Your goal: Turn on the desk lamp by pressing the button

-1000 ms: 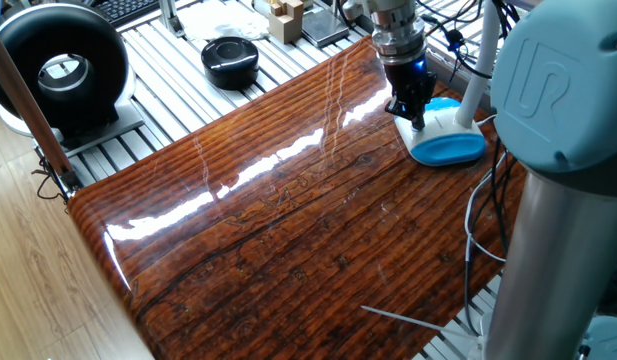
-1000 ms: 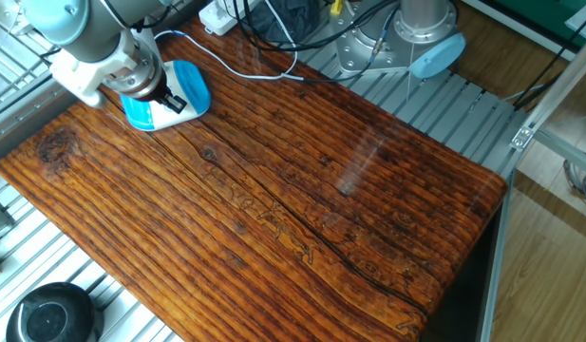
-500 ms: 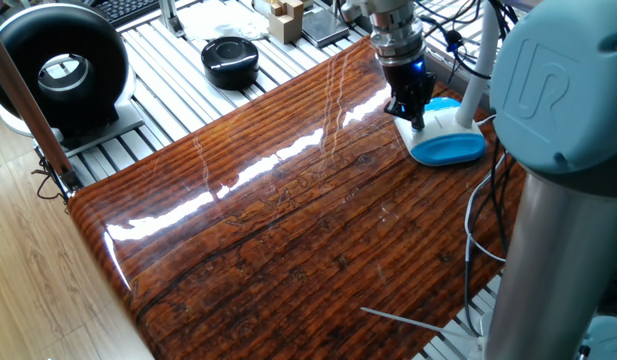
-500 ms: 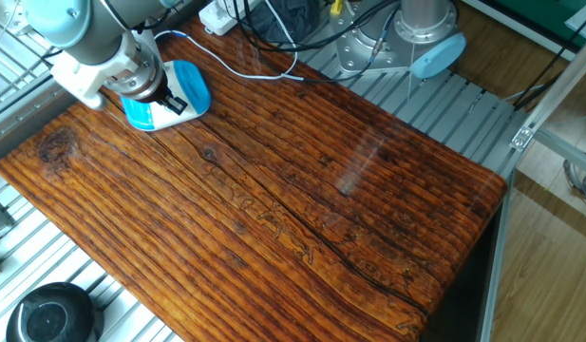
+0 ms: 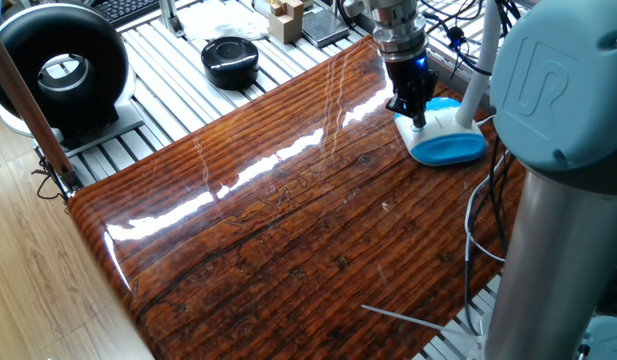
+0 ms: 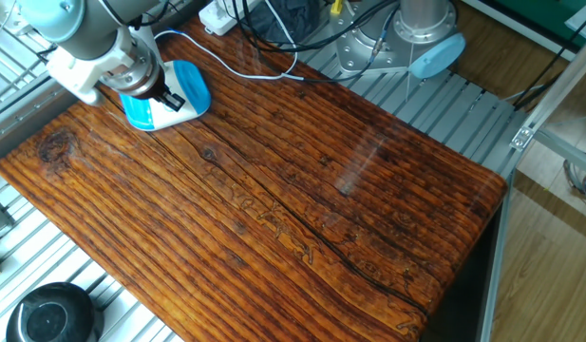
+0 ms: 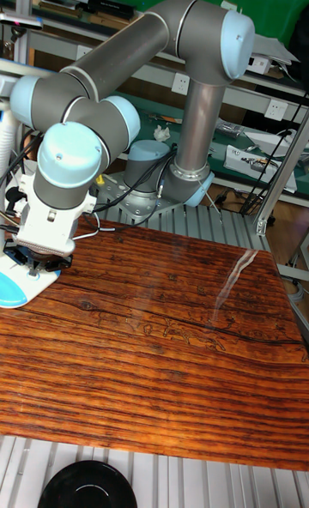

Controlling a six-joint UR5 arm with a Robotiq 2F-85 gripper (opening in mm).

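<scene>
From left to right in one fixed view: a black ring-shaped device [image 5: 58,60] and a round black disc [image 5: 230,58] lie off the counter [image 5: 288,230]. The desk lamp [image 5: 450,147] stands at the counter's far right edge, with the arm's jaws poised on the white top of its base. The jaws have shifted only slightly over the last second, which suggests the press is underway. They are shut, they grasp nothing visible, and no glow confirms the lamp is on.

Raised "UR" logo on the grey arm joint cap [image 5: 551,80]; no other legible text.
</scene>
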